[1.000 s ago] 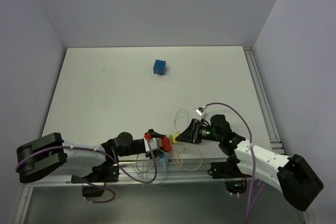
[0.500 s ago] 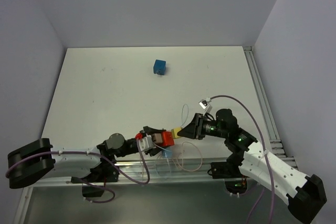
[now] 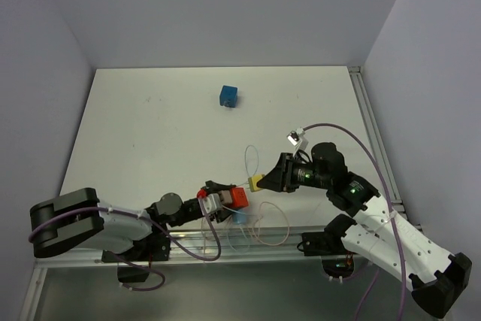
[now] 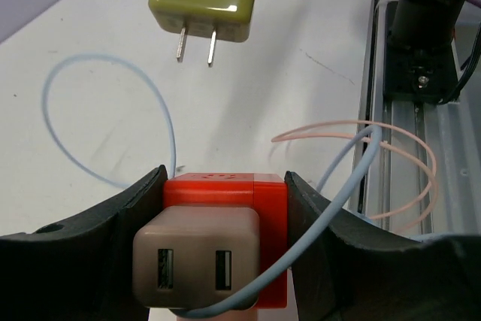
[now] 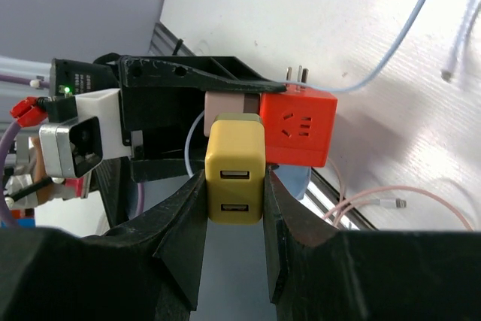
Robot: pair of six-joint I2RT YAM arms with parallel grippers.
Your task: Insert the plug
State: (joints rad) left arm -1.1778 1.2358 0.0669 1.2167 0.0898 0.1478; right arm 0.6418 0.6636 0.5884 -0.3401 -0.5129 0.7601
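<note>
At the worktop's (image 3: 150,133) near edge, the left gripper (image 3: 222,196) clamps a red socket cube (image 4: 225,186). Just right of it, the right gripper (image 3: 272,180) pinches the yellow plug (image 5: 235,163), whose prongs are clear of the cube. A blue block (image 3: 228,96) sits far back.

At the near edge of the white table (image 3: 150,133), a red plastic socket cube (image 3: 238,198) sits in the left pincer (image 3: 225,199). A yellow two-prong plug (image 3: 256,183), in the right pincer (image 3: 267,181), hangs just right of it, prongs toward it, apart. Thin pink cable loops (image 3: 274,232) lie right of the cube. A small blue cube (image 3: 228,96) lies far behind.
</note>
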